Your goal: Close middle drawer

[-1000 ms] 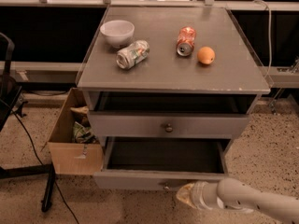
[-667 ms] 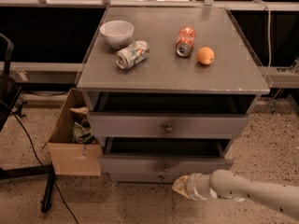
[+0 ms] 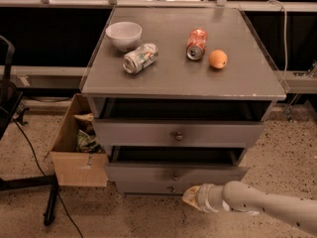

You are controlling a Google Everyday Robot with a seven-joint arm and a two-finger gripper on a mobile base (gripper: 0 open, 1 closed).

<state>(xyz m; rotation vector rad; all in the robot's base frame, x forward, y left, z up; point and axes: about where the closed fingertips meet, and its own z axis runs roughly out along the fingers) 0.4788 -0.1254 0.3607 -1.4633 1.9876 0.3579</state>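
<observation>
The grey cabinet (image 3: 183,78) has three drawers. The middle drawer (image 3: 148,173) has a flat grey front with a small round knob (image 3: 176,176). It stands slightly out, with a dark strip of its inside showing above the front. My gripper (image 3: 191,197) is low in front of the cabinet, at the end of a white arm (image 3: 267,209) coming in from the lower right. It sits just below and right of the middle drawer's knob, close to the drawer fronts. The top drawer (image 3: 178,133) also stands a little out. The bottom drawer (image 3: 143,187) shows as a narrow strip.
On the cabinet top lie a white bowl (image 3: 124,34), a crushed can (image 3: 140,58), a red can (image 3: 197,43) and an orange (image 3: 217,59). An open cardboard box (image 3: 77,155) with rubbish stands left of the cabinet. A black stand leg (image 3: 49,202) and cable lie on the floor.
The middle drawer has gone from far pulled out to nearly in. My gripper has moved in toward the cabinet with its front.
</observation>
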